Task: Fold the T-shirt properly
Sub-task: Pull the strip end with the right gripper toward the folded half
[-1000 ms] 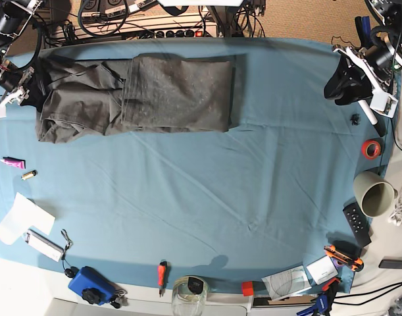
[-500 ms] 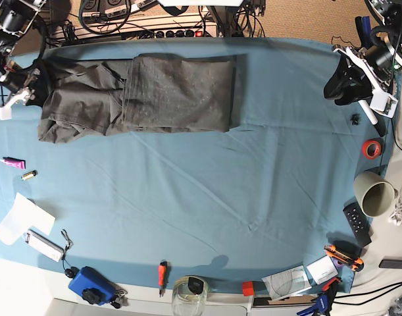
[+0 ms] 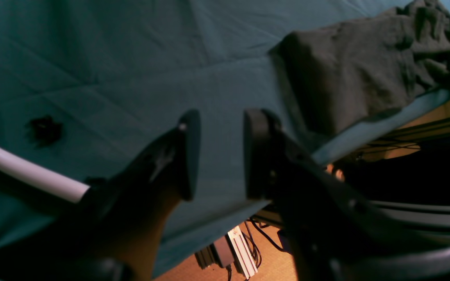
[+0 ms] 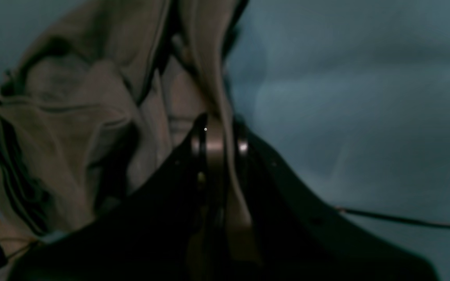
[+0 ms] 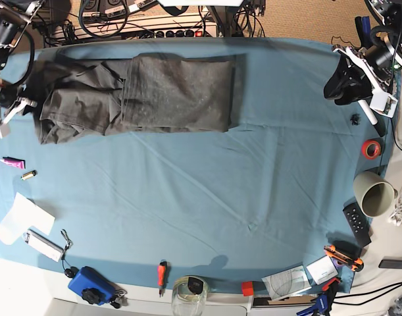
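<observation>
The dark grey T-shirt (image 5: 141,95) lies wrinkled at the far left of the teal tablecloth (image 5: 207,197), its right half folded over into a flat rectangle. My right gripper (image 5: 16,102) is at the shirt's left edge. In the right wrist view it (image 4: 217,136) is shut on a bunched fold of the T-shirt (image 4: 92,117). My left gripper (image 5: 349,82) hovers over the table's far right corner, well apart from the shirt. In the left wrist view its jaws (image 3: 219,152) stand open with only cloth below, and the T-shirt (image 3: 358,74) lies far off.
Along the right edge are a small black bit (image 5: 354,119), a red tape roll (image 5: 370,149), a grey cup (image 5: 374,193) and a remote (image 5: 356,222). A glass jar (image 5: 189,293), screwdriver (image 5: 162,273) and blue device (image 5: 90,284) line the near edge. Paper (image 5: 20,217) lies left.
My right gripper closed on the shirt's left edge and shifted left and toward the near side, tugging that edge a little. The left arm stayed still.
</observation>
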{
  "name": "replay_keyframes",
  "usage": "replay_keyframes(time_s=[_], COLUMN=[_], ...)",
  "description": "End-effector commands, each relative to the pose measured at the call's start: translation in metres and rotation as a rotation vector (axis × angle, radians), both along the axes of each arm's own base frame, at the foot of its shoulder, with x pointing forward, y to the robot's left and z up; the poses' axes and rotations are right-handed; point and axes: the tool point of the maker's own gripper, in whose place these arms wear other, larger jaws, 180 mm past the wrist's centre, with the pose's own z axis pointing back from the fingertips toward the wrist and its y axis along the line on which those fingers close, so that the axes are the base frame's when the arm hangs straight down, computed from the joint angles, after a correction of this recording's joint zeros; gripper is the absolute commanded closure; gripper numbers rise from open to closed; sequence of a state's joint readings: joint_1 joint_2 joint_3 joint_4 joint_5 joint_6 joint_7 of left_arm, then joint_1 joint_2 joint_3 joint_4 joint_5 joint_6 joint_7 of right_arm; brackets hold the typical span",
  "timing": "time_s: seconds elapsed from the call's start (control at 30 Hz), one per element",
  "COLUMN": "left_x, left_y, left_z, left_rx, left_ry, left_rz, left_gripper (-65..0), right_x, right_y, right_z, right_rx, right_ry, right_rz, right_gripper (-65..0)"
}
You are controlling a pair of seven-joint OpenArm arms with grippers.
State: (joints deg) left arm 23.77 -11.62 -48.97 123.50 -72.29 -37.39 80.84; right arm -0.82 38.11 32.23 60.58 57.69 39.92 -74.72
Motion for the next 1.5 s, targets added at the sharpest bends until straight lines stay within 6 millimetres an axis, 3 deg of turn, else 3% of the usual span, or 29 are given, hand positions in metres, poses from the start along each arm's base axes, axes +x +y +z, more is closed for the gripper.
replay_keyframes(time_s=[0.0, 0.43, 0.5, 0.63, 0.87, 1.0, 1.23, 1.47], left_x=[0.003, 0.003, 0.003, 0.003, 0.003, 0.003, 0.003, 0.003], left_y=[-0.002, -0.002, -0.001, -0.001, -0.001, -0.001, -0.001, -0.001], left_z=[0.010, 0.010, 0.010, 0.010, 0.010, 0.010, 0.010, 0.010], left_rx=[-0.003, -0.004, -0.005, -0.007, -0.007, -0.006, -0.007, -0.007], left_ry=[-0.041, -0.040, -0.038, -0.034, -0.035, -0.035, -0.036, -0.037], left_rz=[-0.012, -0.011, -0.009, -0.006, -0.006, -0.007, -0.007, -0.007], left_gripper=[-17.9, -17.9, -17.9, -17.9, -17.9, -17.9, -17.9, -17.9], right_x=[0.016, 0.054, 0.056, 0.051, 0.073, 0.060, 0.016, 0.015], right_y=[-0.019, -0.073, -0.064, -0.024, 0.012, 0.014, 0.015, 0.016], right_z=[0.027, 0.067, 0.070, 0.075, 0.122, 0.108, 0.066, 0.067], right_rx=[-0.060, -0.284, -0.244, -0.062, 0.217, 0.235, 0.235, 0.225], right_ry=[-0.067, -0.138, -0.139, -0.142, -0.411, -0.369, -0.217, -0.217], right_rz=[-0.009, -0.137, -0.108, 0.029, 0.047, 0.042, 0.028, 0.040], right_gripper=[0.0, 0.0, 0.0, 0.0, 0.0, 0.0, 0.0, 0.0])
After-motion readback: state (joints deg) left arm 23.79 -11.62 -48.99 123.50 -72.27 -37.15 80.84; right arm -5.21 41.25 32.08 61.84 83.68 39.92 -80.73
